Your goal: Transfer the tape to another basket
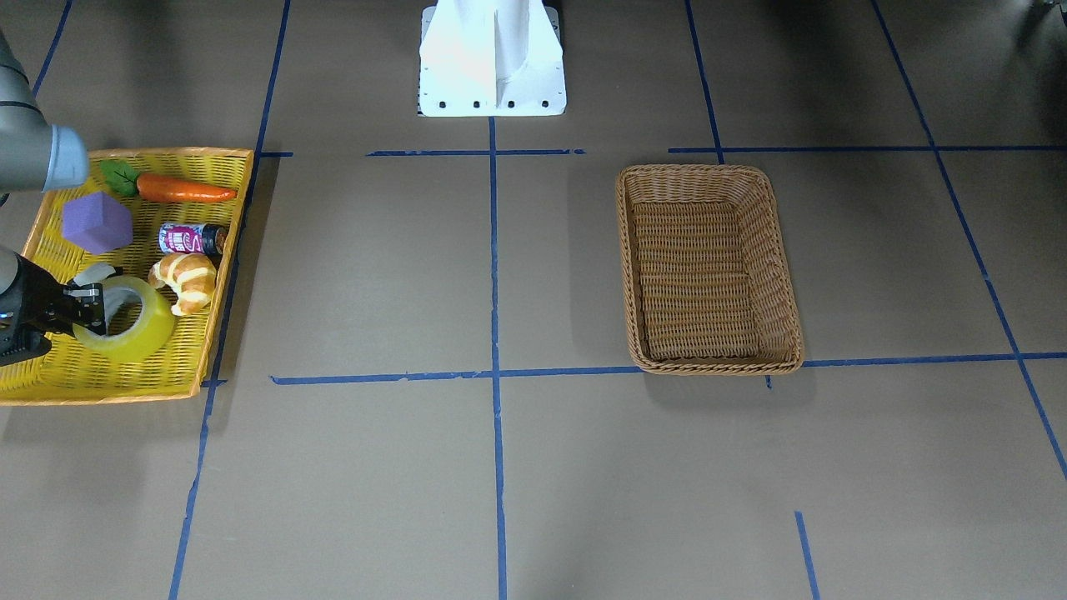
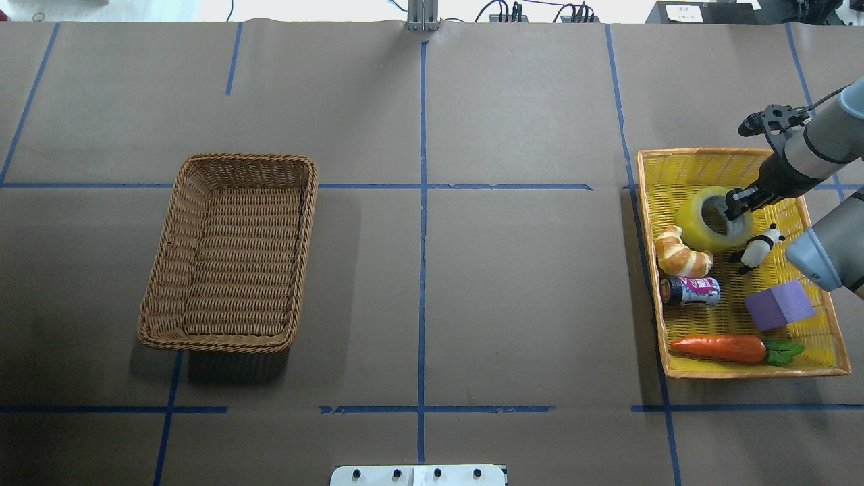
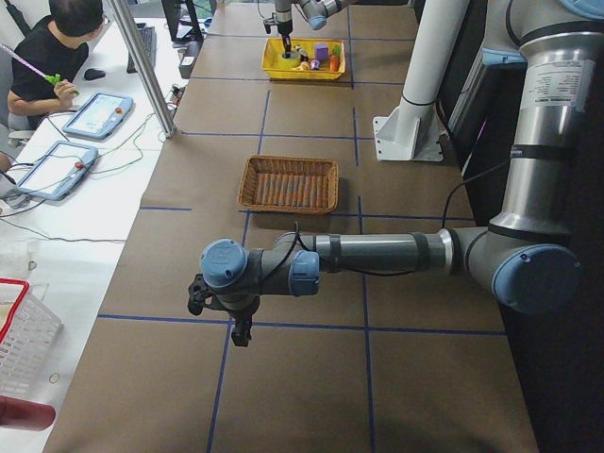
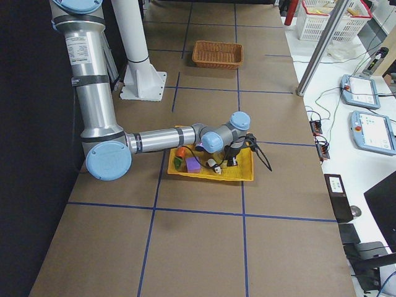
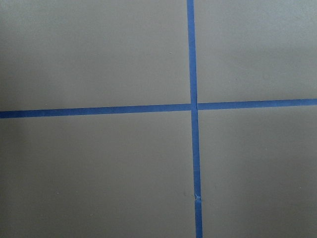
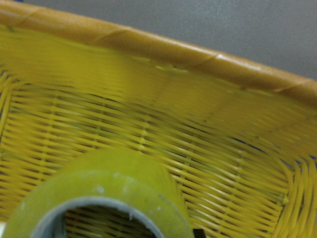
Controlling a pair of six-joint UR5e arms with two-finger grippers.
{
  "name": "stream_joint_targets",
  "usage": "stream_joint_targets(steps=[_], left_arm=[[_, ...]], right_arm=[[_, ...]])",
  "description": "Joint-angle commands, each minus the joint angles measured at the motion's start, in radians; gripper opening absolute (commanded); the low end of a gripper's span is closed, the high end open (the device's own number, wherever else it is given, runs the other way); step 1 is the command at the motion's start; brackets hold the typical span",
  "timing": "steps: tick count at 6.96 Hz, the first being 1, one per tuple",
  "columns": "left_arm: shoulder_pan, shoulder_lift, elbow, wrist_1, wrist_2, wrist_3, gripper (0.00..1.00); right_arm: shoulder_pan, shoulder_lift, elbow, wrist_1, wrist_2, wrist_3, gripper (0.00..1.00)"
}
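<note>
The yellow-green tape (image 1: pixel 137 329) lies at the far end of the yellow tray (image 1: pixel 167 152); it also shows in the overhead view (image 2: pixel 698 223) and the right wrist view (image 6: pixel 124 168). My right gripper (image 2: pixel 736 206) reaches down into the tray, one finger inside the roll's core and one outside, closing on the roll's wall (image 1: pixel 90 307). The brown wicker basket (image 2: pixel 246 157) stands empty on the other side of the table (image 1: pixel 708 175). My left gripper (image 3: pixel 241 330) hangs over bare table far from both; I cannot tell if it is open or shut.
The tray also holds a croissant (image 2: pixel 678 253), a can (image 2: pixel 690 290), a toy panda (image 2: pixel 759 246), a purple block (image 2: pixel 779 305) and a carrot (image 2: pixel 719 347). The robot's white base (image 1: pixel 492 58) stands mid-table on its side. Brown paper with blue lines lies between tray and basket.
</note>
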State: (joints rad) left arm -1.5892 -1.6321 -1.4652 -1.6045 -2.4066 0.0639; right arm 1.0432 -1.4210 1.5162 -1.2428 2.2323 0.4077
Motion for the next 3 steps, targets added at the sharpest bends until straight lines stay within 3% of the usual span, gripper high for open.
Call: stream_joint_targets(steps=[1,3], left_arm=[[0.0,-0.002,-0.003,0.0,0.0,-0.001,1.0],[0.0,-0.002,-0.009,0.0,0.0,-0.001,1.0]], right_arm=[[0.03,-0.003,0.012,0.006,0.012,0.0,0.0],[0.089,-0.047,0.15,0.006,0.035,0.009,0.0]])
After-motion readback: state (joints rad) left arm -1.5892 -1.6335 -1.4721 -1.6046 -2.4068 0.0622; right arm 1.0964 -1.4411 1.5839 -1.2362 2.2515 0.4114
